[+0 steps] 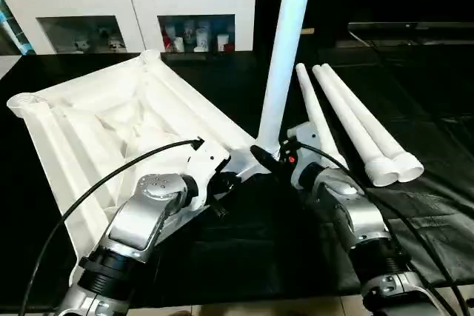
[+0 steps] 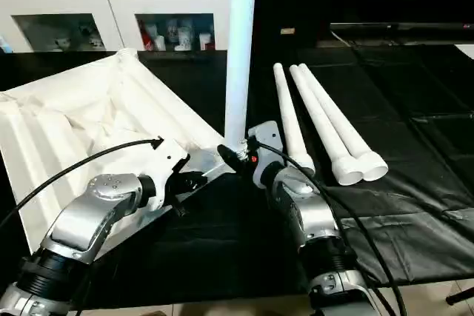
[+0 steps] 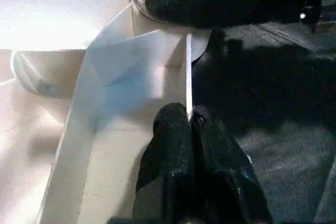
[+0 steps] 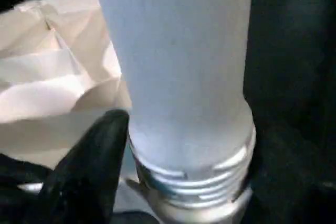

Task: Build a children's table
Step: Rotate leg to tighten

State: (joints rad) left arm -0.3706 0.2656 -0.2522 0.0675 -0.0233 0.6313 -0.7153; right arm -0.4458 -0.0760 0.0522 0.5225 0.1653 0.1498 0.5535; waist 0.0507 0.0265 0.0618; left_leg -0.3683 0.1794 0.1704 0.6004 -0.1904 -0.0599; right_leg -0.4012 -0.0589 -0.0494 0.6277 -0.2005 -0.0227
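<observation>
Head views are evenly lit from above and sharp. The table top glares near-white, its ribs washed out (left wrist view especially), against the dark worktop. The upright leg in the right wrist view is soft, out of focus. Shadows are faint beneath the forearms.

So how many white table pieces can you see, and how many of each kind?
White plastic rectangular table top, ribbed side up: 1
White tapered plastic tube leg standing upright at the top's corner: 1
White tapered plastic tube legs lying on the black surface: 3
Total: 5 pieces
</observation>
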